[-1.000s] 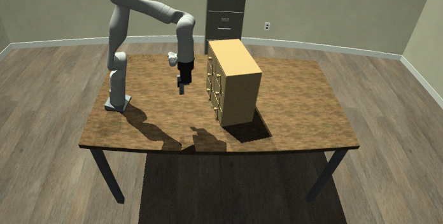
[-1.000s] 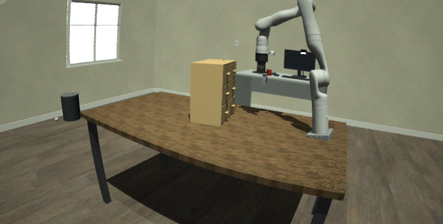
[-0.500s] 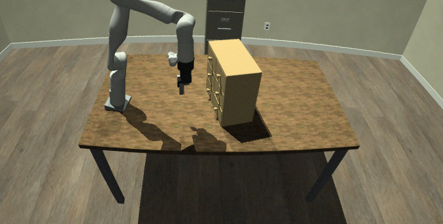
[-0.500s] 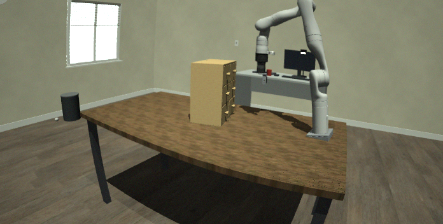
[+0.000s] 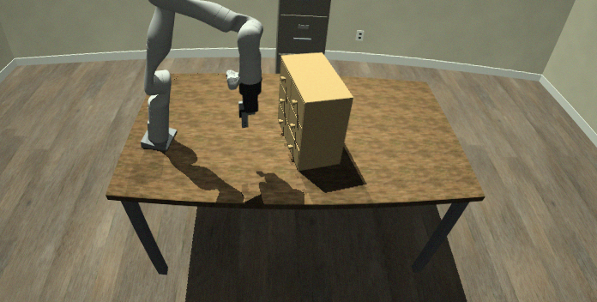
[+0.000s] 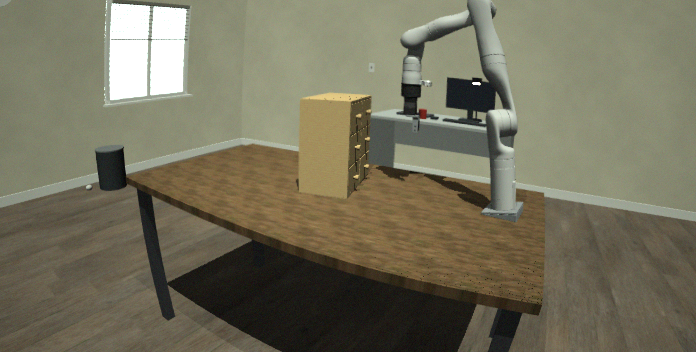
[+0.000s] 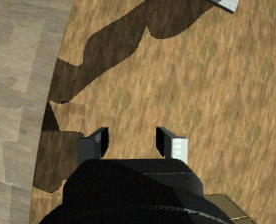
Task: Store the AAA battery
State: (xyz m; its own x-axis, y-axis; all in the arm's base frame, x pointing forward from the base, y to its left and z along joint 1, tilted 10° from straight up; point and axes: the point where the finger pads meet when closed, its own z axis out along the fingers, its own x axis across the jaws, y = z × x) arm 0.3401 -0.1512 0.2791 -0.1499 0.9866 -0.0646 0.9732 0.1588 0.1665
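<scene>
AAA battery: not made out in any view; its place on the table cannot be told.
Chest (image 5: 322,133) (image 6: 325,145): upright, drawers apparently pushed in.
End effector (image 5: 245,121) (image 6: 415,124) (image 7: 132,137): spread wide, nothing gripped.
Progress: seemingly no placing done; finding, opening, dropping, closing are left.
Table (image 5: 399,137) (image 6: 400,220) (image 7: 229,100): brown, shadowed.
Room: filing cabinet (image 5: 304,9), window (image 6: 167,55).

Our arm (image 5: 195,8) (image 6: 445,25) arches from upper left to centre in the top view; our open gripper (image 5: 244,117) (image 6: 415,124) (image 7: 132,137) points down, fingers apart mid-frame in the wrist view.
</scene>
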